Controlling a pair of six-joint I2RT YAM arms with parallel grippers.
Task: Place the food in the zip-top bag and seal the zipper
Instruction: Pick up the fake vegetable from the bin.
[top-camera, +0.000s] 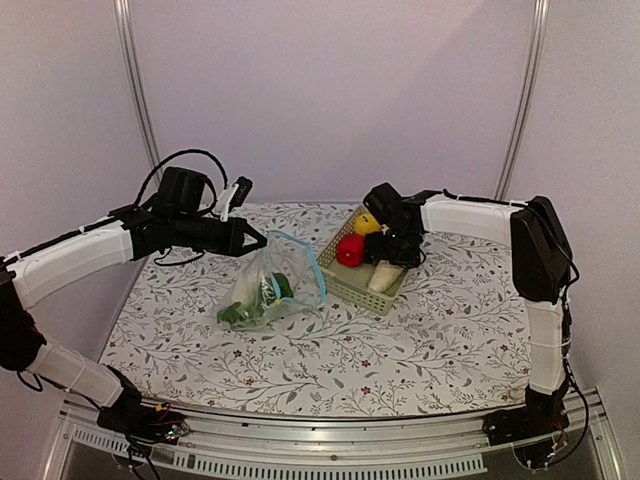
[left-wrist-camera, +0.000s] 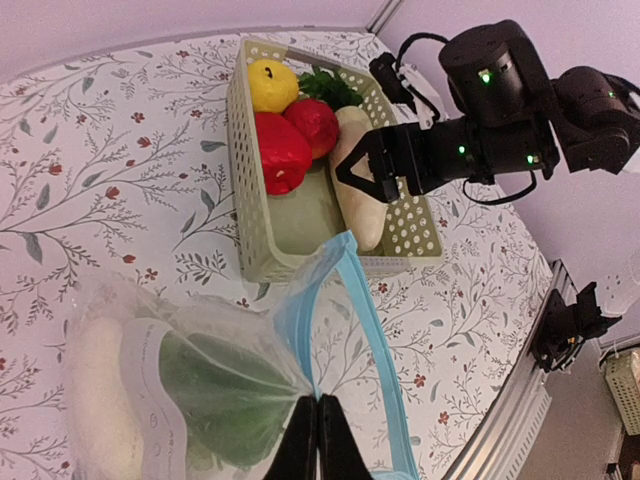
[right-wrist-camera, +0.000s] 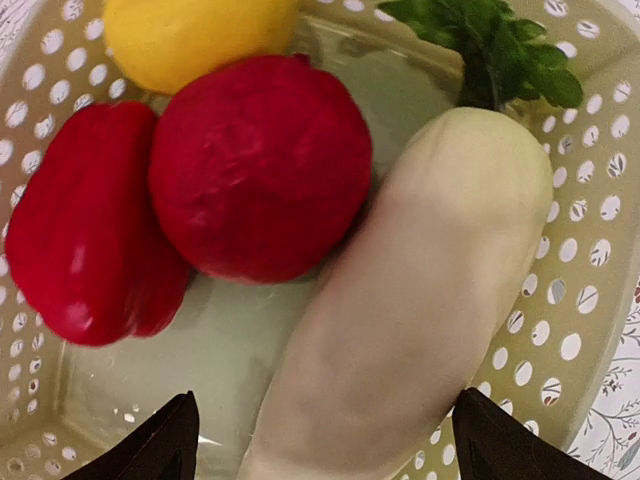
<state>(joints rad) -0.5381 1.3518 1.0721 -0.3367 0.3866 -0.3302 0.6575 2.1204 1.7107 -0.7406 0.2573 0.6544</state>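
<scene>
The see-through zip-top bag hangs slumped on the table with green leafy food and a pale piece inside. Its light-blue zipper gapes in a loop. My left gripper is shut on the bag's top edge beside the zipper. My right gripper is open low inside the pale green basket, its fingers either side of the long white radish. Beside the radish lie a red round piece, a red pepper, a yellow apple and green leaves.
The basket stands right of the bag on the flowered tablecloth. A metal rail runs along the table's near edge and pale walls close off the back.
</scene>
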